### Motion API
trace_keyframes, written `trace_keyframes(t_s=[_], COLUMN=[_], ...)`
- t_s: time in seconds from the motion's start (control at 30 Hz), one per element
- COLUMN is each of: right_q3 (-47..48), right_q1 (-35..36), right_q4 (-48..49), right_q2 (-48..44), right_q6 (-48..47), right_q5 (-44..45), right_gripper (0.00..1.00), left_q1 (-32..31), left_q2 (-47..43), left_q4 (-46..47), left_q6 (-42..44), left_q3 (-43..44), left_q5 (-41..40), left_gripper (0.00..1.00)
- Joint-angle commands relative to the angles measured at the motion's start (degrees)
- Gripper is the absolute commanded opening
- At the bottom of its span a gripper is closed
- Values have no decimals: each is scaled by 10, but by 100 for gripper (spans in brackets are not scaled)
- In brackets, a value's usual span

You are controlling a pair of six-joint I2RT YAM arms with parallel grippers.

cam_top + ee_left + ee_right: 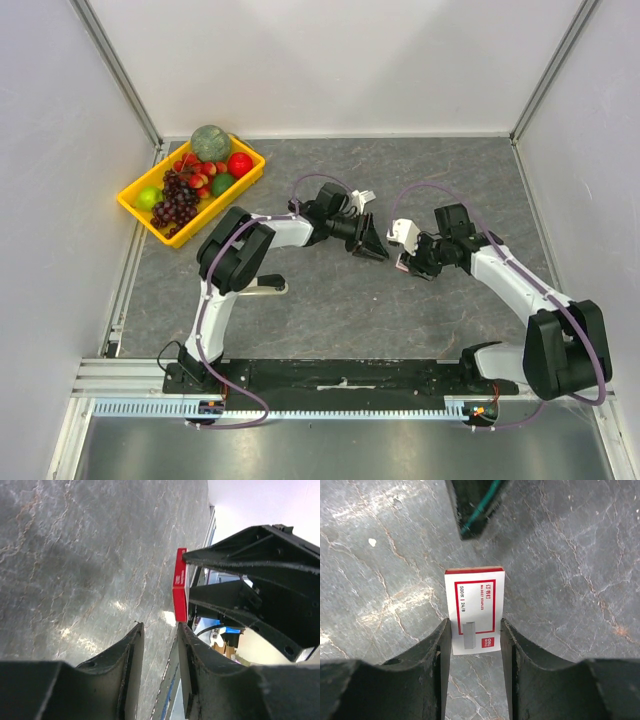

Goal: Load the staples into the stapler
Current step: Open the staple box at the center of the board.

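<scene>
Fingers of the right end effector [475, 625] pressed on both long sides of the small staple box [474, 611], so it was closed on the box and held it. The box was white with red edges and red writing. The staples themselves could not be seen. The box was over the grey bench [330, 310], near the middle, between the two arms. The left end effector [160, 626] was right next to it, and the red end of the box sat just past the tip of one of its fingers. Those fingers had a small gap between them with nothing in it. Far off in the back left corner sat a yellow tray [130, 200] full of fruit [178, 205].
</scene>
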Motion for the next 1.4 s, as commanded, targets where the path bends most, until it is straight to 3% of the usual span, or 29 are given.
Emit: trace_keyframes(t_s=[0.0, 0.3, 0.57, 1.2, 1.37], right_q3=[-3, -10, -14, -11, -12], right_q1=[9, 16, 16, 16, 16], right_q4=[4, 17, 24, 29, 29], right_q2=[-14, -23, -36, -41, -40], right_q6=[-2, 3, 2, 9, 8], right_q5=[-26, -13, -9, -15, -15], right_gripper=[40, 39, 38, 38, 38], left_q1=[-11, -21, -21, -26, -26], left_q2=[8, 15, 20, 31, 28], left_q4=[11, 9, 4, 5, 5], left_q6=[-30, -32, -23, -26, -25], left_q3=[38, 46, 55, 59, 62], left_q5=[27, 28, 32, 43, 43], left_gripper=[39, 39, 30, 29, 22])
